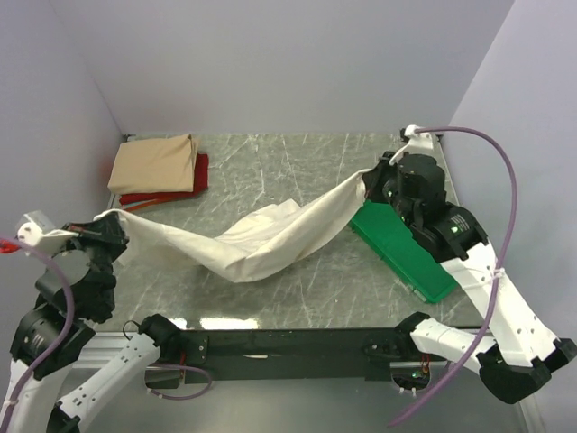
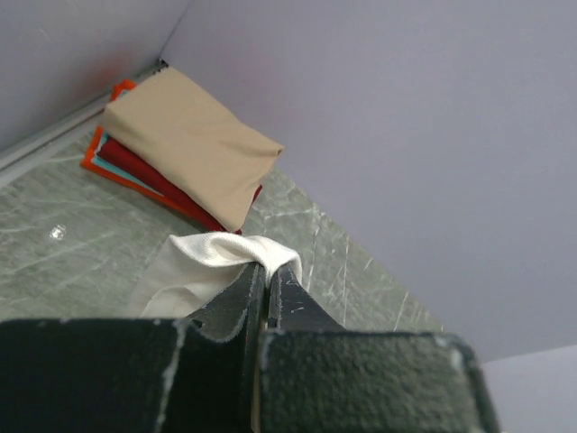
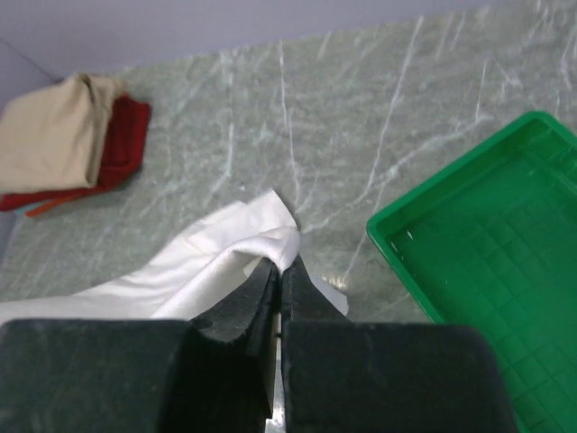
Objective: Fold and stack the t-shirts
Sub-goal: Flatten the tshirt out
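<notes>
Grey worktop (image 1: 297, 158) lay under the cream t-shirt (image 1: 261, 242), stretched between the arms. Left gripper (image 1: 108, 222) and right gripper (image 1: 369, 186) each pinched one end tight. Next it probably needed laying flat for folding.

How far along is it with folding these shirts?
Done: the tan shirt lies folded atop the red shirt, far left. In hand: the left gripper and right gripper each pinch an end of the cream shirt, its middle sagging between them. Left: folding and stacking it.
</notes>
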